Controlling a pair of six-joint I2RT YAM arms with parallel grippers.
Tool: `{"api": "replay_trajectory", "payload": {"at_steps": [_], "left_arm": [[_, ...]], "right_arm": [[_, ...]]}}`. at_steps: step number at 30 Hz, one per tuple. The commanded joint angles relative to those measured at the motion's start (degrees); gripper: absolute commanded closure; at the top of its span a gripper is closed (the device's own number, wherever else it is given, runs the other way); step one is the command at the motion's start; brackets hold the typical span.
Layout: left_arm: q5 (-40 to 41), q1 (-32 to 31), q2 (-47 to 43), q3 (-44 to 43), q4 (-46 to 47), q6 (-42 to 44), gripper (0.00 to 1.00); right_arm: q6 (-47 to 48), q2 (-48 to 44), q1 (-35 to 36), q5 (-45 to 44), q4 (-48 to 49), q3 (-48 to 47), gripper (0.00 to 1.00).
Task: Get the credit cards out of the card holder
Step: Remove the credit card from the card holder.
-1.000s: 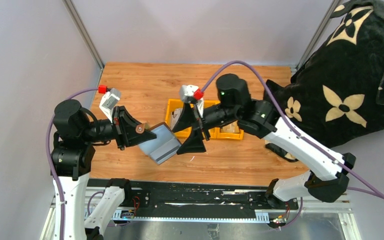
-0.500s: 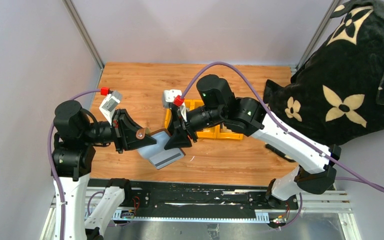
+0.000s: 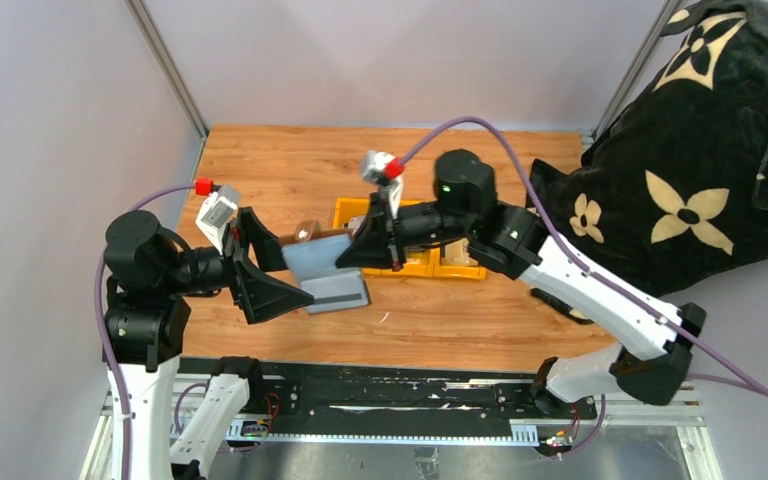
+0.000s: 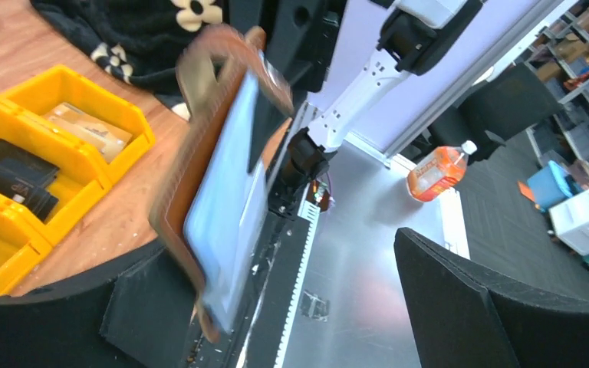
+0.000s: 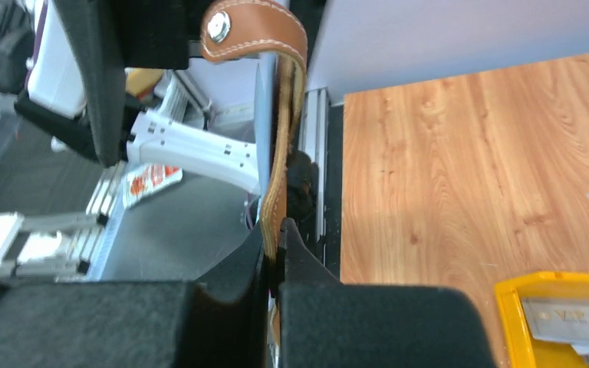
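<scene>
Right, the right claw (image 3: 348,260) is clamped tight on the brown edge of the card holder (image 3: 320,262), holding it up off the surface (image 3: 290,170) with the silvery inside showing from above. At its 9 o'clock the left claw (image 3: 296,268) gapes wide, fingers bracketing the holder. The yellow bin (image 3: 415,268) sits at 3 o'clock beneath the right arm, with credit cards (image 5: 571,313) inside. A black flowered cloth (image 3: 700,170) lies further out.
</scene>
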State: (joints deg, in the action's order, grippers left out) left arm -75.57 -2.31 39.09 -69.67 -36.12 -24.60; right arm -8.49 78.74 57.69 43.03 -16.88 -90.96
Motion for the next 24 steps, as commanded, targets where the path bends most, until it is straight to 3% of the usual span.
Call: {"api": "replay_trajectory", "payload": {"at_steps": [1, 6, 12, 16, 17, 21, 24], "left_arm": [[3.0, 0.4, -2.5, 1.1, 1.0, 0.5, 0.05], [4.7, 0.4, -3.8, 2.3, 6.1, -2.1, 0.20], [7.3, 0.4, -3.0, 2.8, 8.3, -3.4, 0.64], [7.8, 0.4, -3.0, 3.0, 8.0, -2.5, 0.85], [8.0, 0.4, -3.0, 3.0, 7.8, -2.3, 0.90], [7.5, 0.4, -2.4, 2.3, 3.8, 1.6, 1.00], [5.0, 0.4, -1.1, 1.3, -2.6, 6.9, 1.00]], "right_arm": [[-20.7, -8.7, -3.6, -1.6, 32.0, 14.2, 1.00], [-32.2, -10.2, -3.4, -2.1, 46.1, 23.5, 1.00], [-35.0, -10.3, -1.8, -1.8, 50.4, 27.6, 1.00], [-34.5, -10.1, -0.9, 0.0, 49.0, 26.8, 0.99], [-34.0, -9.8, -0.8, 1.0, 47.9, 25.8, 0.95], [-25.5, -7.6, -0.8, 8.4, 36.0, 20.2, 0.55], [-12.5, -4.5, -0.8, 9.7, 16.4, 11.1, 0.48]]}}
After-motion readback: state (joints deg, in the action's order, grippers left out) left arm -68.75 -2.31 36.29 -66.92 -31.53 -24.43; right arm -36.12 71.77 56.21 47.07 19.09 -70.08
